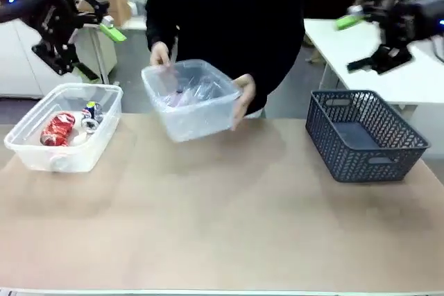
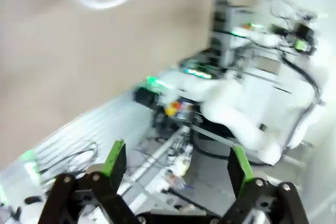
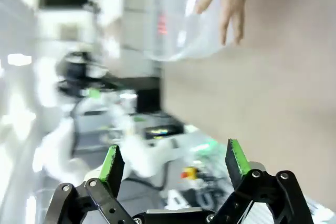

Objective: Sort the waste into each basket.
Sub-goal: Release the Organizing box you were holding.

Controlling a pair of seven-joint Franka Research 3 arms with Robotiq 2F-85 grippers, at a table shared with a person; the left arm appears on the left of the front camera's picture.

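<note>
A: Where are the tubs?

B: One clear tub (image 1: 64, 128) sits on the bench (image 1: 222, 227) at the robot's left. It holds a crushed red can (image 1: 58, 129) and a blue-and-white can (image 1: 92, 111), lying side by side. The second clear tub (image 1: 191, 100) is raised off the bench near the far edge and tilted toward the camera. The person has one hand (image 1: 160, 54) on its far left rim and the other hand (image 1: 243, 96) on its right side.

A: Contents of the raised tub?

B: Clear plastic, crumpled, probably bottles; too blurred to count.

A: Left hand of the robot?

B: The left hand (image 1: 104, 29) hangs high over the left end of the bench, above and behind the resting tub. In its wrist view the left hand (image 2: 176, 166) has its green-padded fingers (image 2: 114, 157) spread wide with nothing between them.

A: Right hand?

B: The right hand (image 1: 354, 20) is up at the far right, well apart from both tubs. In its wrist view the right hand (image 3: 173, 165) is likewise spread wide and empty; the person's fingers and the raised tub (image 3: 178, 24) appear beyond it.

A: Anything else on the bench?

B: A dark lattice basket (image 1: 364, 135) stands at the robot's right, upright.
</note>
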